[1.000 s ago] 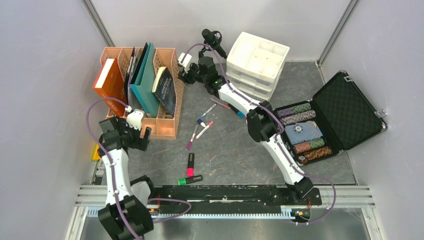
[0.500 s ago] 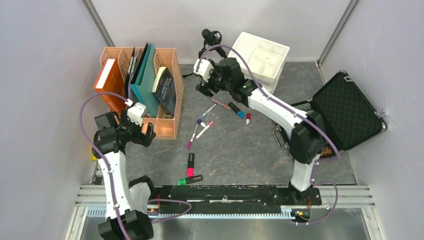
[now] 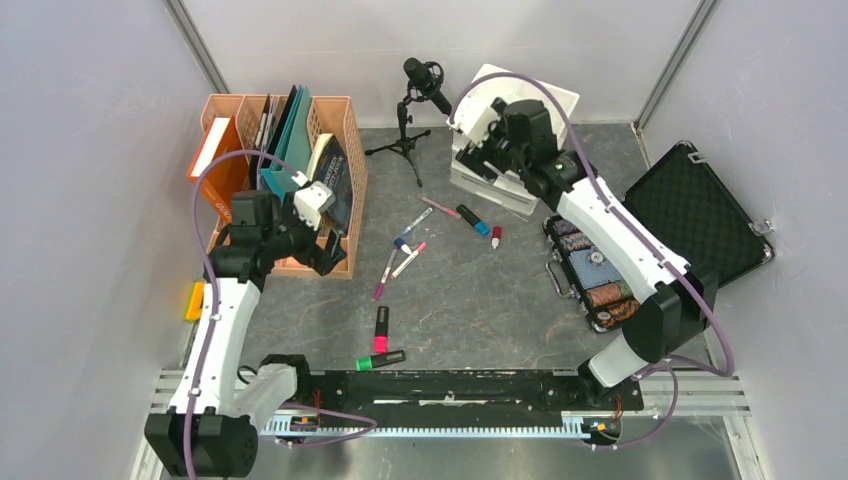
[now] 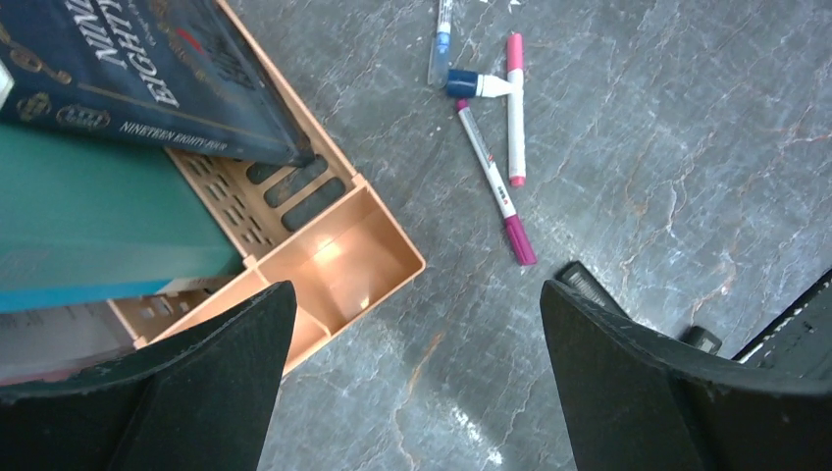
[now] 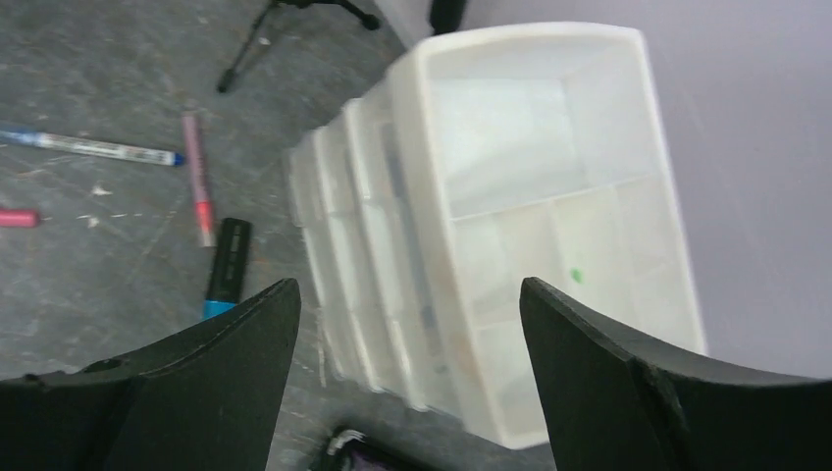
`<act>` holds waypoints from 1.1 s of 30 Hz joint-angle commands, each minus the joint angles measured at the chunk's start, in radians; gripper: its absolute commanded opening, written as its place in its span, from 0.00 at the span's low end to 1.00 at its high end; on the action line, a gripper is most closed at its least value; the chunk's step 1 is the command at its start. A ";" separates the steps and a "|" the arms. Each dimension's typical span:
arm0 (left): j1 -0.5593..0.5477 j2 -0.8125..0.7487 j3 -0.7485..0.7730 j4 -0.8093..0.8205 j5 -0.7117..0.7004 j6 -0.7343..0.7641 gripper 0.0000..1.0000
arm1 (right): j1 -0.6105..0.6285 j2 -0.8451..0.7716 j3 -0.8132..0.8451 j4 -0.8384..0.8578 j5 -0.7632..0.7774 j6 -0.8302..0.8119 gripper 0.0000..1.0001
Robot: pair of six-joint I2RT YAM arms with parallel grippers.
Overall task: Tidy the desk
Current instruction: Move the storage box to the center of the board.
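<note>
The desk (image 3: 470,300) is a dark grey veined top. Several markers lie loose on it: a cluster of pens (image 3: 400,255), a blue-capped marker (image 3: 473,220), a pink highlighter (image 3: 381,328) and a green-capped marker (image 3: 380,360). My left gripper (image 3: 328,258) is open and empty above the front right corner of the orange file organizer (image 3: 335,250); the left wrist view shows that corner (image 4: 334,255) and the pens (image 4: 491,167) beyond. My right gripper (image 3: 478,160) is open and empty over the white drawer unit (image 3: 520,120), which fills the right wrist view (image 5: 530,196).
The organizer holds folders and a dark book (image 4: 147,78). A microphone on a tripod (image 3: 420,85) stands at the back centre. An open black case (image 3: 690,215) with stacked chips (image 3: 595,270) lies at the right. An aluminium rail (image 3: 450,385) edges the front.
My right arm has swung right, from beside the organizer to over the white drawer unit. My left gripper has moved up and right to the organizer's front corner.
</note>
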 commanded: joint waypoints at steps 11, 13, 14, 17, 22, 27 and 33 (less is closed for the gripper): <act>-0.100 0.061 0.035 0.164 -0.051 -0.150 1.00 | -0.097 0.291 0.442 -0.237 0.084 -0.082 0.85; -0.100 0.063 0.033 0.165 -0.047 -0.154 1.00 | -0.105 0.305 0.442 -0.239 0.089 -0.089 0.85; -0.101 0.065 0.033 0.165 -0.043 -0.156 1.00 | -0.110 0.312 0.442 -0.242 0.089 -0.091 0.85; -0.104 0.077 0.032 0.166 -0.036 -0.163 1.00 | -0.127 0.327 0.438 -0.247 0.083 -0.098 0.85; -0.107 0.084 0.016 0.179 -0.029 -0.173 1.00 | -0.151 0.350 0.428 -0.243 0.050 -0.100 0.84; -0.108 0.082 0.009 0.183 -0.035 -0.172 1.00 | -0.165 0.362 0.409 -0.246 0.013 -0.098 0.81; -0.108 0.092 0.002 0.188 -0.038 -0.168 1.00 | -0.168 0.351 0.360 -0.246 -0.034 -0.092 0.77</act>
